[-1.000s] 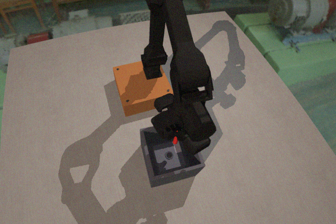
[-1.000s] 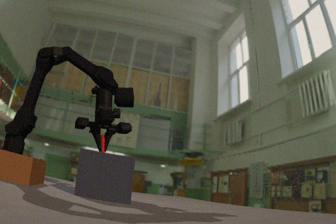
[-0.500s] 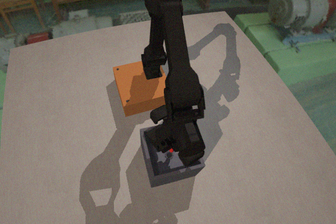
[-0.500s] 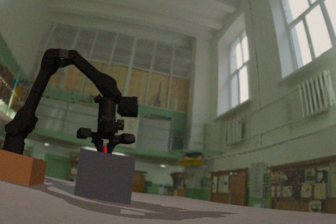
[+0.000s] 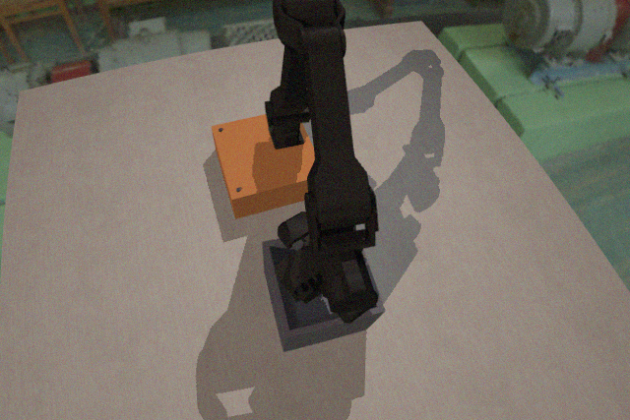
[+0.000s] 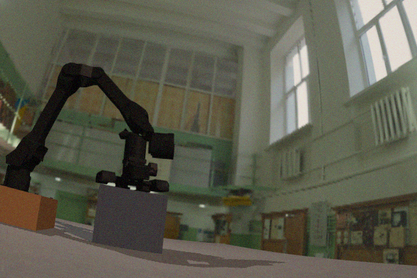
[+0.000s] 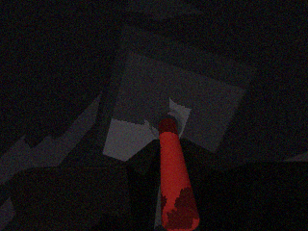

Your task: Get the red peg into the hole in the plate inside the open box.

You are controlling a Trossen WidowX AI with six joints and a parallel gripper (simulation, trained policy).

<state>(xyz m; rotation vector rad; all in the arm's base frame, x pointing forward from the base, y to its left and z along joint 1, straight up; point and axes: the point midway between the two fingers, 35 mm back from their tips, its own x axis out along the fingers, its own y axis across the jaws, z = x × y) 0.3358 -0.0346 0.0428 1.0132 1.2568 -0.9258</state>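
The red peg [image 7: 174, 164] is held between the fingers of my gripper [image 7: 169, 145], pointing down. Its shaded far end meets the hole in the grey plate [image 7: 129, 137] in the wrist view, with part of the hole's ring showing around it. How deep the peg sits in the hole cannot be told. The fingers reach down inside the open grey box [image 5: 325, 336] [image 6: 131, 217]. The box walls and the arm hide the fingertips and peg in the top and exterior views. The wide upper part of the gripper is at the height of the box rim.
An orange block [image 5: 236, 158] [image 6: 20, 208] with dark screw-like dots stands on the table [image 5: 127, 277] behind the box, close to the arm's base. The arm [image 5: 333, 150] [image 6: 121, 103] arches over to the box and casts shadows across the table.
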